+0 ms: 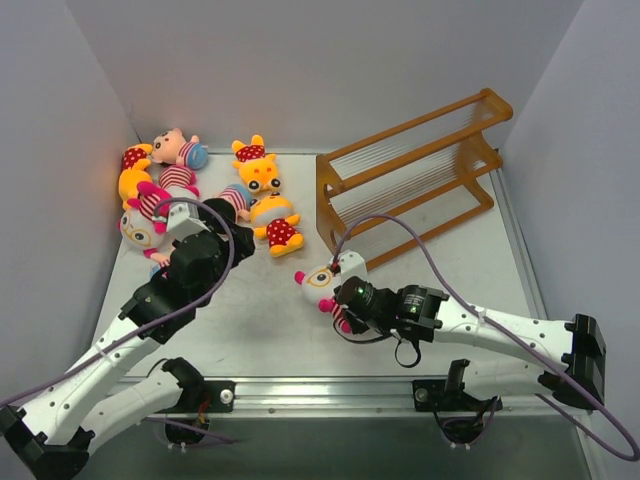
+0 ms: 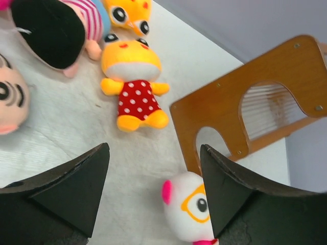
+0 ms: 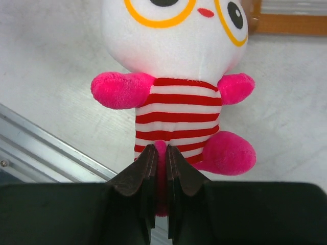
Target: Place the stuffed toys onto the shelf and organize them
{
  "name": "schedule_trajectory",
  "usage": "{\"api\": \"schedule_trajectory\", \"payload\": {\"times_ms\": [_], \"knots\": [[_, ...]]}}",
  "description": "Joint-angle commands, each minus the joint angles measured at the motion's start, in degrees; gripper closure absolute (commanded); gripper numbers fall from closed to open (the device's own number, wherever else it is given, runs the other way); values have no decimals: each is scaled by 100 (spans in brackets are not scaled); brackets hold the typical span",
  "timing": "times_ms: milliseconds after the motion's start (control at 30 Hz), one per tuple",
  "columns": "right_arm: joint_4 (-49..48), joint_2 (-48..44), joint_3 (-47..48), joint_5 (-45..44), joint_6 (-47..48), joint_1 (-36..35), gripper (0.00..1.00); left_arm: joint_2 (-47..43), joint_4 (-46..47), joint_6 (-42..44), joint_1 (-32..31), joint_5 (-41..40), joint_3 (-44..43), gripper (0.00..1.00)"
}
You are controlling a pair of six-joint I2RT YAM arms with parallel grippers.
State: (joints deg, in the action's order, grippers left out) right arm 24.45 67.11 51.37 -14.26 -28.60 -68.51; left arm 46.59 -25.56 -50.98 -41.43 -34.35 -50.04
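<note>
My right gripper (image 3: 159,153) is shut on one magenta leg of a white-faced striped doll (image 3: 176,87) with orange glasses. In the top view that doll (image 1: 322,280) lies just in front of the shelf (image 1: 410,175), an orange-brown rack with pale rod tiers at the back right. The doll's head also shows in the left wrist view (image 2: 186,212). My left gripper (image 2: 153,196) is open and empty over the table, near a yellow bear in red polka-dots (image 2: 134,84). Several other dolls (image 1: 165,180) lie clustered at the back left.
Grey walls close in the white table (image 1: 250,320) on three sides. A metal rail (image 1: 330,385) runs along the near edge. The shelf's end panel (image 2: 245,107) stands close to the held doll. Purple cables loop over both arms.
</note>
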Motion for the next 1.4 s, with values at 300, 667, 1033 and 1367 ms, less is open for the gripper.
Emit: {"api": "schedule_trajectory", "payload": {"times_ms": [300, 667, 1033, 1367], "knots": [[1721, -401, 672, -551, -252, 1278, 100, -203, -485, 1827, 1936, 1676, -190, 16], [448, -471, 312, -51, 451, 2973, 100, -247, -204, 2961, 2262, 1967, -269, 15], [-168, 547, 724, -138, 2092, 4240, 100, -730, -10, 3788, 1797, 1308, -59, 15], [-1300, 540, 418, 2, 3754, 5259, 100, -1090, 43, 3929, 1225, 772, 240, 15]]}}
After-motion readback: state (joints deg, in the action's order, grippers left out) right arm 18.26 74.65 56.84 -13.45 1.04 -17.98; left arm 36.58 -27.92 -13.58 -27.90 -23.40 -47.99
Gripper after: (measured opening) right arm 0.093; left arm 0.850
